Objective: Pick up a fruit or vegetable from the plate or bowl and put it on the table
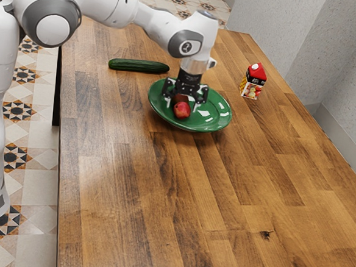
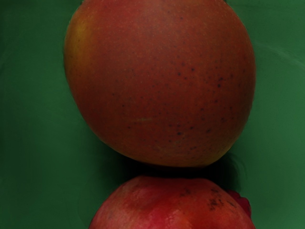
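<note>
Aimed straight down with the gripper above the green plate, fingers parted to either side of the mango. Lying on the plate beneath the gripper — rounded end toward the pomegranate on the exterior view's near side, long axis not certain. Seen beyond, on the table: at far left, cucumber; at right, carton.

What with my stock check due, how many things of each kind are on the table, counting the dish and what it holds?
Fruit: 2 (large reddish fruit, smaller red fruit)
Vegetables: 1 (cucumber)
Cartons: 1 (red-topped carton)
Dishes: 1 (green plate)
Total: 5
</note>
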Robot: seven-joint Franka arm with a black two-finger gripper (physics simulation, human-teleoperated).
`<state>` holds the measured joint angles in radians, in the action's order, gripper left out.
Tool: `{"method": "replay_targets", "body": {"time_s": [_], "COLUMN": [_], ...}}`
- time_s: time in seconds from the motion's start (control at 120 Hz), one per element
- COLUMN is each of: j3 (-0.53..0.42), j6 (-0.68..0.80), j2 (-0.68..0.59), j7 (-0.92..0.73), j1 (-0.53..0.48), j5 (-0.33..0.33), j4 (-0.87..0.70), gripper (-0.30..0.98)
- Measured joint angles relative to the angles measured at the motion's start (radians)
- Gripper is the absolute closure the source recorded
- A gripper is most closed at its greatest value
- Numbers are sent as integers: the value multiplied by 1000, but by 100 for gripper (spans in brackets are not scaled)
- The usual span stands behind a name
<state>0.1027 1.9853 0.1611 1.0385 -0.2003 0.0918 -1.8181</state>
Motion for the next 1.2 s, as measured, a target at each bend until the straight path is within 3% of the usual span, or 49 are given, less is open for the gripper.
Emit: {"method": "replay_targets", "body": {"time_s": [0.275, 1.2], "j3": [-64, -95], "j6": [22, 43], "j2": [13, 28], "j7": [-11, -31], "j1": [-68, -99], "j5": [-1, -7], "j4": [3, 11], "gripper": [0, 0]}}
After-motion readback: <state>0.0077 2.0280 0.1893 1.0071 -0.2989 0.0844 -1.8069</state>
